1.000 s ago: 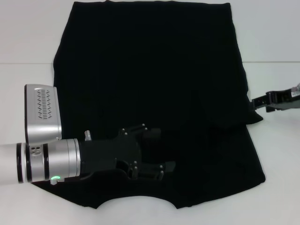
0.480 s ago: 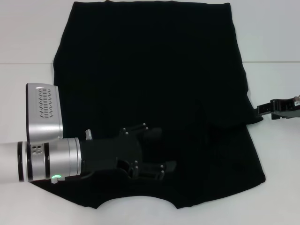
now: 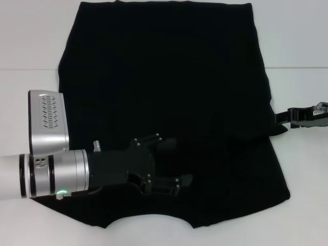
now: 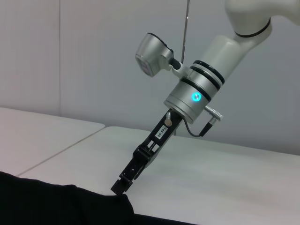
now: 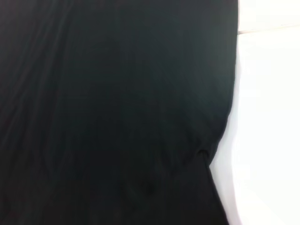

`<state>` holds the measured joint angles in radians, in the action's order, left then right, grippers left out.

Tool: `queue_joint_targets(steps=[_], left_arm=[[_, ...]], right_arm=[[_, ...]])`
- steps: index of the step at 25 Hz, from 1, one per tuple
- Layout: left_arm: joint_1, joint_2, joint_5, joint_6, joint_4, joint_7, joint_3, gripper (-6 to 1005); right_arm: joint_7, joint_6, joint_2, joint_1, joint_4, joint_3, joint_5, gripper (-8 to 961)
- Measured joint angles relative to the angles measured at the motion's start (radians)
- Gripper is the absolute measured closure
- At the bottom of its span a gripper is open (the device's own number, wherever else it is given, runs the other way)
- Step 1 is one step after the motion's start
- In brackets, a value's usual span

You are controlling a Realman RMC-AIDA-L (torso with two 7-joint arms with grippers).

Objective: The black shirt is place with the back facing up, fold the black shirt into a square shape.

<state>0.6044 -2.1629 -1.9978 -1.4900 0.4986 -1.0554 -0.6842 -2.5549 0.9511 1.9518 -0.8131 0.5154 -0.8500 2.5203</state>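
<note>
On the white table [image 3: 302, 51] the shirt [image 3: 164, 92] lies flat w/ plain black side up and the neck opening toward us at the near edge. Both long sides still look spread out, so we read the sleeve folds as not yet done, tho black on black hides the layers and we can't be sure. What's left, in our judgement: fold the sleeves and sides in, then bring one short end over the other to get the square. Our left gripper [image 3: 179, 164] hovers low over the near-middle of the cloth, fingers spread apart, holding nothing that we can see. Our right gripper [image 3: 281, 117] sits at the shirt's right edge by a small tuck of fabric; in the left wrist view its tip [image 4: 123, 185] touches the cloth edge, but can't tell if it's pinching or just resting there.
</note>
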Motion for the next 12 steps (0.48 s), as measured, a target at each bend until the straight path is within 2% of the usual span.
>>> queue_joint_targets(steps=[12], left_arm=[[-0.001, 0.0, 0.001, 0.005, 0.0, -0.001, 0.0, 57]], right_arm=[[0.021, -0.028, 0.015, -0.001, -0.013, -0.002, 0.0, 333]])
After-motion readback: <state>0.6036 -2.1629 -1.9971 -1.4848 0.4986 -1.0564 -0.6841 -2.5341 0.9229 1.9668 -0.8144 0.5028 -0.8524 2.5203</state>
